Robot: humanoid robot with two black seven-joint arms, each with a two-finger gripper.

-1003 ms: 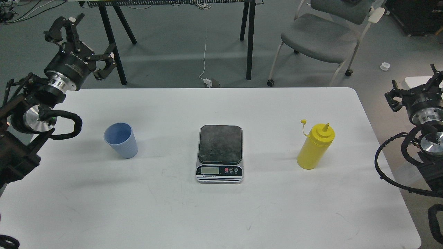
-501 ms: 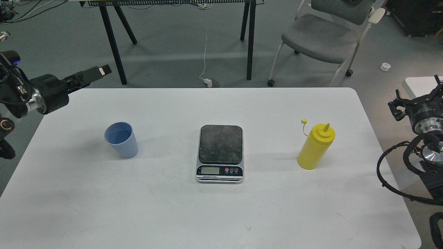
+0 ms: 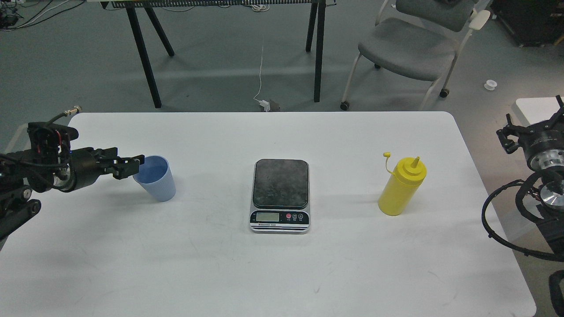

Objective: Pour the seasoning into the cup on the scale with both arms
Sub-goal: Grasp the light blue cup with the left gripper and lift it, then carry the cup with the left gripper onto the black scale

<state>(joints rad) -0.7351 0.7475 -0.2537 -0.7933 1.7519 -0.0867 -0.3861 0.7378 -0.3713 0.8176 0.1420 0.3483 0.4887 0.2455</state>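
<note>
The light blue ribbed cup (image 3: 155,179) stands upright on the white table (image 3: 282,273) at the left. My left gripper (image 3: 130,166) hangs above the table, tilted down and pointing right, with its tips at the cup's left rim. It is dark and seen side-on, so its fingers cannot be told apart. The scale (image 3: 280,195) sits in the middle with a bare dark platform. The yellow seasoning bottle (image 3: 402,187) stands upright at the right, its tethered cap hanging off the nozzle. My right gripper (image 3: 531,125) is off the table's right edge, fingers spread and empty, far from the bottle.
A grey chair (image 3: 410,44) and black trestle legs (image 3: 317,48) stand on the floor behind the table. A small white table corner (image 3: 531,108) shows behind my right gripper. Black cable loops (image 3: 493,229) hang by the right arm.
My left arm swung down from high at the back left and reached right to the cup's rim. My right gripper drifted slightly right. Cup, scale and bottle stayed put.
</note>
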